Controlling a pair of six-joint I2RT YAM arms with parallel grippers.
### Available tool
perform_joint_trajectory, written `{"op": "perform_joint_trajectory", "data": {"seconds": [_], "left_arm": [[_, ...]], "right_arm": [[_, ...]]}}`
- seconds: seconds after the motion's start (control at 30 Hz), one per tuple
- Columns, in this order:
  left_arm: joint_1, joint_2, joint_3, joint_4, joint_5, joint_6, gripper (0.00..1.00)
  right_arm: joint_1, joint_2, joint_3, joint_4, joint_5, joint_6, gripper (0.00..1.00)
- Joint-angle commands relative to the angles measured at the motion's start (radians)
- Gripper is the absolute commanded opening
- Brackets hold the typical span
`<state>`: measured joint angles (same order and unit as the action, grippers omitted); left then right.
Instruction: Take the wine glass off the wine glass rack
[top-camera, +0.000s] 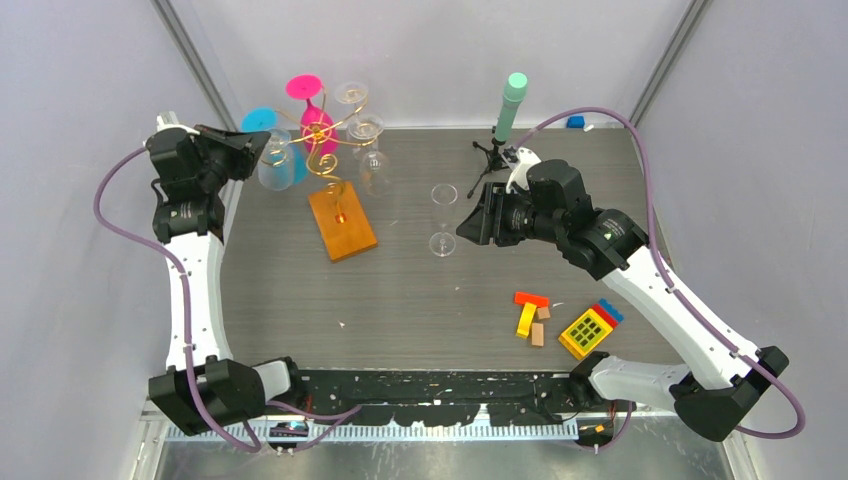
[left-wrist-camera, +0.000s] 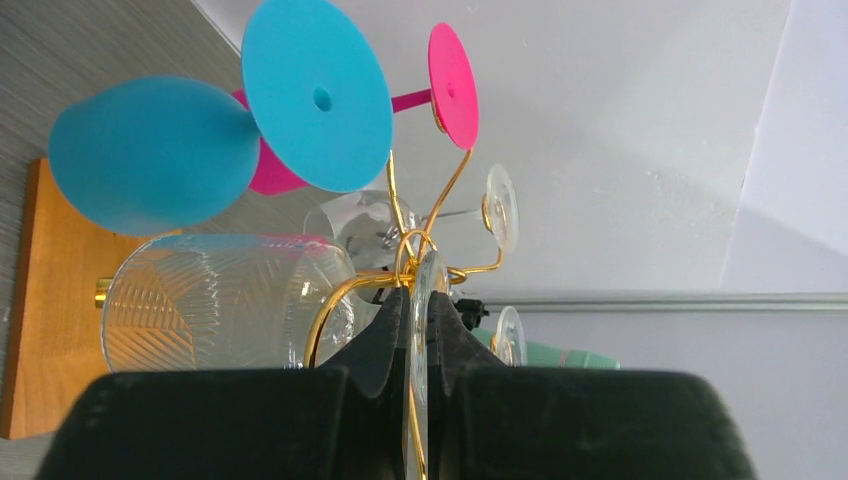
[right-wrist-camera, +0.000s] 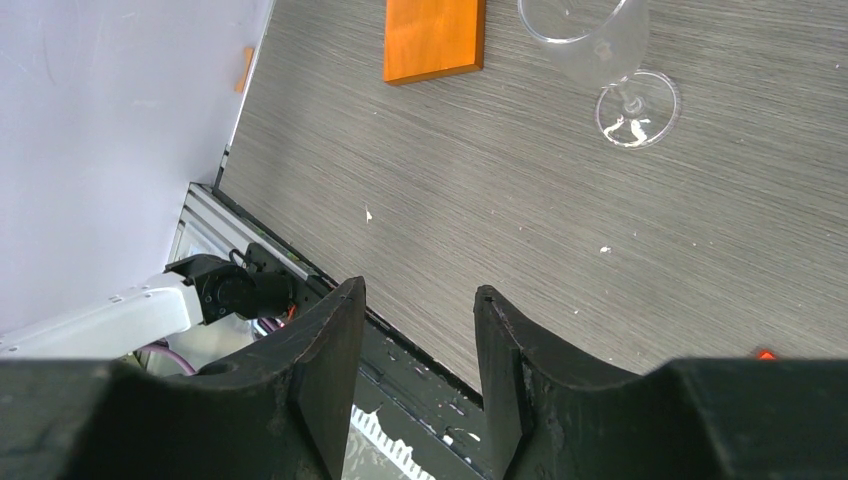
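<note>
1. The clear ribbed wine glass (left-wrist-camera: 220, 300) hangs by its foot on the left side of the wine glass rack (top-camera: 340, 205), close beside a blue glass (left-wrist-camera: 150, 150) and a pink glass (left-wrist-camera: 452, 85).
2. The left gripper (left-wrist-camera: 418, 315) is closed on the foot (left-wrist-camera: 430, 275) of this glass. The thin clear disc stands edge-on between the two black fingers.
3. A gold wire of the rack runs through the same gap. I cannot tell if the pads also touch the wire, because the view there is crowded.
4. The right gripper (right-wrist-camera: 418, 370) has its jaws apart and holds nothing. It hovers over the table (top-camera: 420, 300) just beside a second clear glass (top-camera: 443, 215), which stands upright there, well apart from the rack.
5. As I judge it, the ribbed glass is light, stiff, smooth and easy to break. The foot is a fair place to hold, because it is flat and the pads can press on both faces. However, the bowl hangs away from the grip and may swing.
6. The glass probably must slide along the wire arm until the stem is free. A sideways pull could bend the wire, tip the rack or knock the neighbour glasses.
7. The task seems to be at the taking-off step, and the glass is not yet free of the rack.
</note>
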<state>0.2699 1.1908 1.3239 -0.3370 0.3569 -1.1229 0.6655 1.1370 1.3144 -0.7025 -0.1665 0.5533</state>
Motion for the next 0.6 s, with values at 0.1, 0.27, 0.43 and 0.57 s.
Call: {"op": "perform_joint_trajectory", "data": {"seconds": [0.1, 0.27, 0.43, 0.57], "left_arm": [[0.006, -0.033, 0.057, 0.143, 0.142, -0.015, 0.0], [0.006, -0.037, 0.069, 0.075, 0.141, 0.03, 0.0], [0.005, -0.019, 0.058, 0.066, 0.148, 0.028, 0.0], [0.006, -0.006, 0.061, 0.076, 0.154, 0.025, 0.0]], "right_arm": [[0.002, -0.011, 0.013, 0.05, 0.004, 0.003, 0.5], [0.002, -0.017, 0.009, 0.049, 0.003, 0.007, 0.5], [0.002, -0.027, 0.004, 0.049, 0.005, 0.008, 0.5], [0.002, -0.028, 0.0, 0.048, 0.006, 0.008, 0.5]]}}
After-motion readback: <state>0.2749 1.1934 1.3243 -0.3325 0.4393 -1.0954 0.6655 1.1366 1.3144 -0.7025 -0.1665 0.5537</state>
